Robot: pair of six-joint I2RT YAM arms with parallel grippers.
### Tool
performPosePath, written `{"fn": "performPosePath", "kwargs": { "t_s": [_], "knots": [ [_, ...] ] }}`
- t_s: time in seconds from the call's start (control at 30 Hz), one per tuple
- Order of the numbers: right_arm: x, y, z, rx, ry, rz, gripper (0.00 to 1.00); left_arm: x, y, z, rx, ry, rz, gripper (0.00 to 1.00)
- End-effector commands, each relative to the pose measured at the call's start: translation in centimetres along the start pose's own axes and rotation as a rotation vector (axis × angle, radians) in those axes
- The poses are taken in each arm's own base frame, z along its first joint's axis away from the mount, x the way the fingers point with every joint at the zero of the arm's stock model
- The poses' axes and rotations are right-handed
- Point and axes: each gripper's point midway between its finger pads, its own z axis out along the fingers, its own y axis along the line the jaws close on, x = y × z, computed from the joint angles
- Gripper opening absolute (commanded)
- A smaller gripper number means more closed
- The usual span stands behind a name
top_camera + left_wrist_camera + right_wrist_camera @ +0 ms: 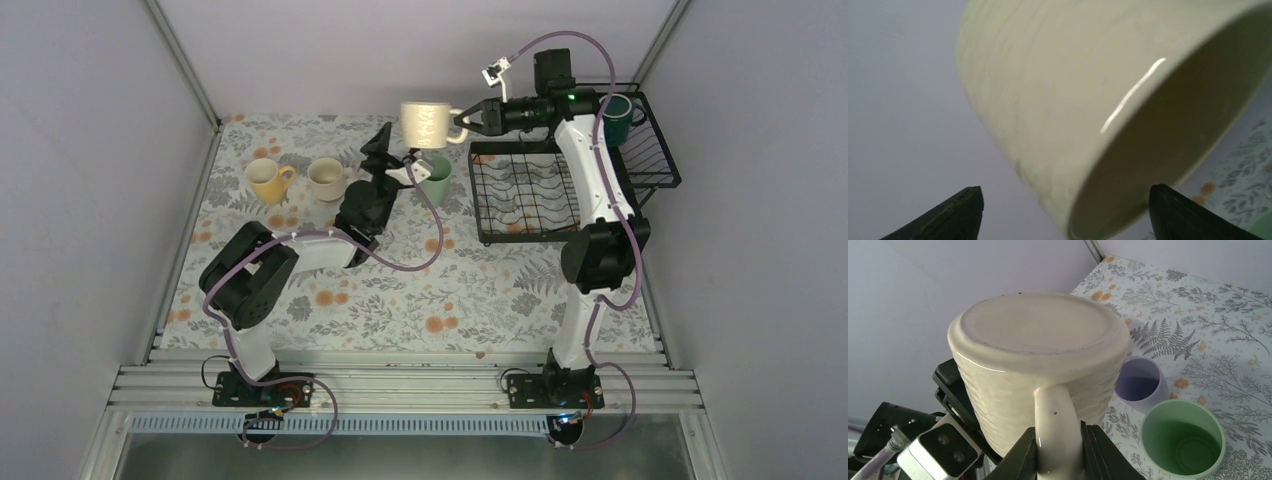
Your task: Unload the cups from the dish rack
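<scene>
Handover looks like the step in hand: the large textured cream ceramic mug (pixel 428 122) hangs in the air to the left of the black wire dish rack (pixel 520 195), above the flower-patterned table (pixel 400 300). It is upside down, with its flat base on top in the right wrist view. The right gripper (pixel 1058 440) has its jaws pressed onto the mug's handle, one finger on each side, and carries the whole weight.

The left gripper (pixel 383 145) reaches up from below with its jaws spread wide. In the left wrist view the two dark fingertips (pixel 965 212) stand either side of the mug's open rim, and the body lies beyond and between them. No contact shows there.

To do this well, I judge the left jaws should come further along the wall before closing, so they grip the body and not just the lip. The glazed wall looks slippery. The right jaws should let go only once that hold is firm, since the mug is well above the table.

A mint-green handleless tumbler (pixel 1182 442) and a lavender tumbler (pixel 1140 385) stand upright on the table just below, so lowering the mug calls for a spot apart from them.
</scene>
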Motion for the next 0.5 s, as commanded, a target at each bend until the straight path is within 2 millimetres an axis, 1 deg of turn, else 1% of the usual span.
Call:
{"fn": "performPosePath", "kwargs": {
  "t_s": [0.0,0.23,0.3,0.37,0.47],
  "knots": [
    [-2.08,4.79,-2.00,-0.114,-0.072,-0.105,0.03,-2.29,3.95,-0.52,-0.165,-0.079,-0.032,0.78],
    [-2.00,4.69,-1.77,-0.131,-0.069,-0.094,0.03,-2.41,4.82,-0.87,-0.217,-0.093,-0.046,0.66],
    [-1.86,4.42,-1.67,-0.132,-0.066,-0.086,0.03,-2.56,4.94,-0.80,-0.218,-0.097,-0.060,0.57],
    [-1.79,4.37,-1.54,-0.137,-0.063,-0.081,0.03,-2.57,4.84,-0.71,-0.216,-0.099,-0.081,0.44],
    [-1.73,4.44,-1.53,-0.145,-0.062,-0.078,0.03,-2.58,4.75,-0.44,-0.217,-0.097,-0.089,0.31]
  ]
}}
